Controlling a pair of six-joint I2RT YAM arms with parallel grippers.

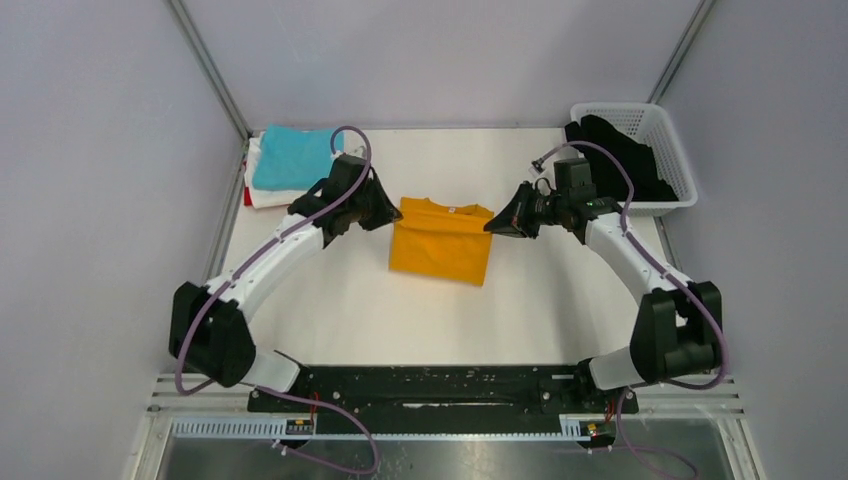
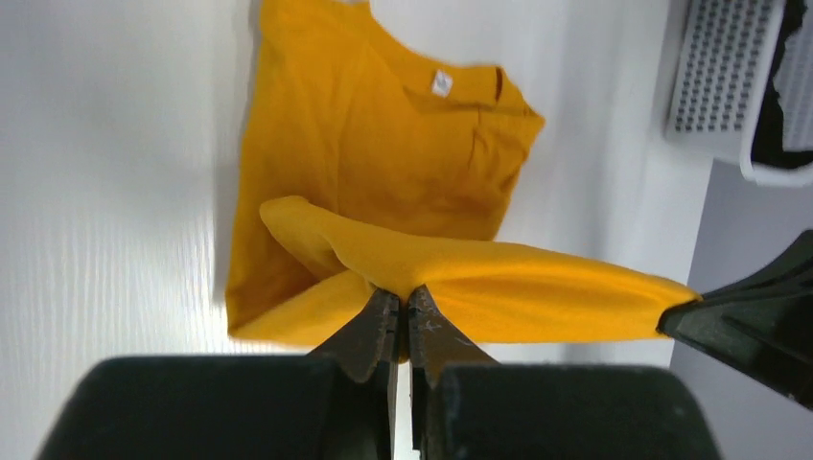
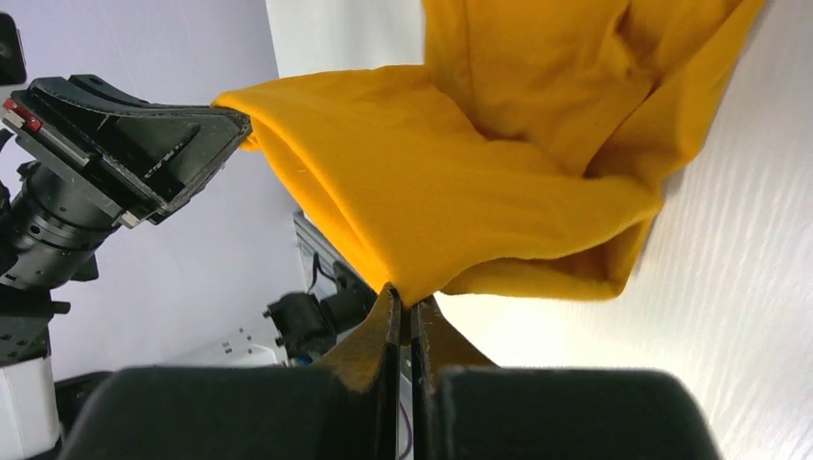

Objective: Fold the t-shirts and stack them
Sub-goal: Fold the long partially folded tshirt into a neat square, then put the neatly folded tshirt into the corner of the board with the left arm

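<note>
Mustard-orange soft cloth t-shirt (image 1: 441,240) at mid-counter, one folded edge lifted and stretched between the arms. The rest lies on the white counter (image 1: 560,300). Left gripper (image 2: 398,305): jaws clamped on the cloth. Right gripper (image 3: 404,299): same, opposite end. Far left, a folded turquoise t-shirt (image 1: 290,157) tops a stack whose lower layers are mostly hidden.

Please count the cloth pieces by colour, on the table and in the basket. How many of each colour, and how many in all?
orange shirt: 1
turquoise shirt: 1
white shirt: 1
red shirt: 1 (only an edge shows)
black cloth in the basket: 1 heap, pieces cannot be told apart
Total: 5
</note>
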